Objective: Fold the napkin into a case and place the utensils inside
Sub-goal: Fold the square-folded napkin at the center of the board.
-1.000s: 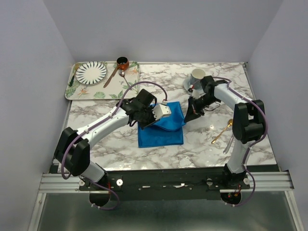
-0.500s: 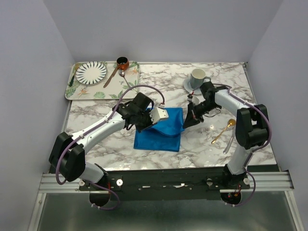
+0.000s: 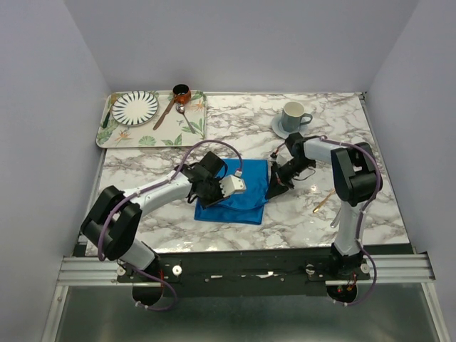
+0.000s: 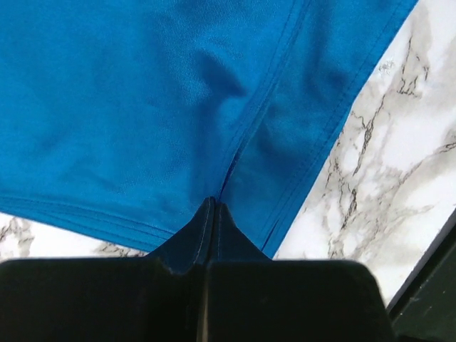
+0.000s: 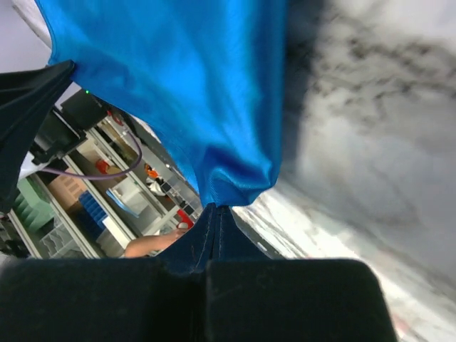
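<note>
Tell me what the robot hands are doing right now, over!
Left gripper shut on napkin. Right gripper shut on its other edge. Napkin part folded, no case yet. Gold spoon lies apart on table, out of the way.

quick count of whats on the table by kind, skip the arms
napkin: 1
tray: 1
plate: 1
saucer: 1
mug: 1
small brown pot: 1
spoons: 2, gold spoon and spoon on the tray
brown utensil: 1
dark knife: 1
silver utensil: 1
total: 11 clearly visible
</note>
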`<action>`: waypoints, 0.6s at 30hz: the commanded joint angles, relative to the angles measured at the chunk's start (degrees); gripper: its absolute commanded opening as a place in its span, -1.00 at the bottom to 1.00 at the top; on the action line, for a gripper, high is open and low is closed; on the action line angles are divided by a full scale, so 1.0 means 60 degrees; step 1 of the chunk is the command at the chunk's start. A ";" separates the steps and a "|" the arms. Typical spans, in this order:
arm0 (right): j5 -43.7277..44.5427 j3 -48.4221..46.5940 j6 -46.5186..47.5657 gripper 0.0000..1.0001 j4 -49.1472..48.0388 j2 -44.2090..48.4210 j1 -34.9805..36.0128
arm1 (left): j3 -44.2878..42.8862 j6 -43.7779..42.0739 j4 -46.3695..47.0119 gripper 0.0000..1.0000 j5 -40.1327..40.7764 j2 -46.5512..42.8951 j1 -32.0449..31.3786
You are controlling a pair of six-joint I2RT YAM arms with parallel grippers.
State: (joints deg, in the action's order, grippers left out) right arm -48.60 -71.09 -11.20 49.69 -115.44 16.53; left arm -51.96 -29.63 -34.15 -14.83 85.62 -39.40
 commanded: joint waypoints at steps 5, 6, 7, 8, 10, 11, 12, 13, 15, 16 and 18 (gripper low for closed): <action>0.1111 -0.1056 -0.0140 -0.99 -0.0328 -0.1018 0.0028 | -0.0303 0.0293 0.0682 -1.00 -0.0589 0.1269 -0.0070; 0.1214 -0.1173 -0.0111 -0.99 -0.0313 -0.1164 -0.0002 | -0.0377 0.0381 0.0726 -1.00 -0.0604 0.1387 -0.0113; 0.1404 -0.1479 -0.0067 -0.99 -0.0255 -0.1253 -0.0060 | -0.0479 0.0484 0.0770 -1.00 -0.0619 0.1490 -0.0142; 0.1478 -0.1612 -0.0038 -0.99 -0.0226 -0.1326 -0.0205 | -0.0683 0.0673 0.0785 -1.00 -0.0663 0.1723 -0.0201; 0.1755 -0.2138 0.0152 -0.99 -0.0065 -0.1488 -0.0382 | -0.0933 0.0850 0.0799 -1.00 -0.0692 0.1958 -0.0260; 0.1830 -0.2358 0.0240 -0.99 0.0023 -0.1531 -0.0571 | -0.1195 0.0967 0.0799 -1.00 -0.0736 0.2177 -0.0289; 0.1946 -0.2535 0.0313 -0.99 0.0125 -0.1546 -0.0660 | -0.1314 0.1171 0.0799 -1.00 -0.0838 0.2281 -0.0304; 0.2078 -0.2696 0.0503 -0.99 0.0300 -0.1561 -0.0763 | -0.1431 0.1318 0.0828 -1.00 -0.0882 0.2383 -0.0304; 0.2225 -0.3238 0.0694 -0.99 0.0491 -0.1605 -0.1070 | -0.1928 0.1742 0.0843 -1.00 -0.1014 0.2779 -0.0333; 0.2313 -0.3457 0.0898 -0.97 0.0782 -0.1692 -0.1173 | -0.2119 0.1875 0.0829 -1.00 -0.1058 0.2925 -0.0362; 0.2314 -0.3912 0.1119 -0.89 0.1106 -0.1737 -0.1480 | -0.2777 0.2182 0.0785 -1.00 -0.1160 0.3408 -0.0421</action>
State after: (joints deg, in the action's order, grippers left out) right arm -38.61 -89.17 -8.91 51.33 -124.16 10.98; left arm -62.83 -21.98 -30.59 -18.57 101.12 -41.08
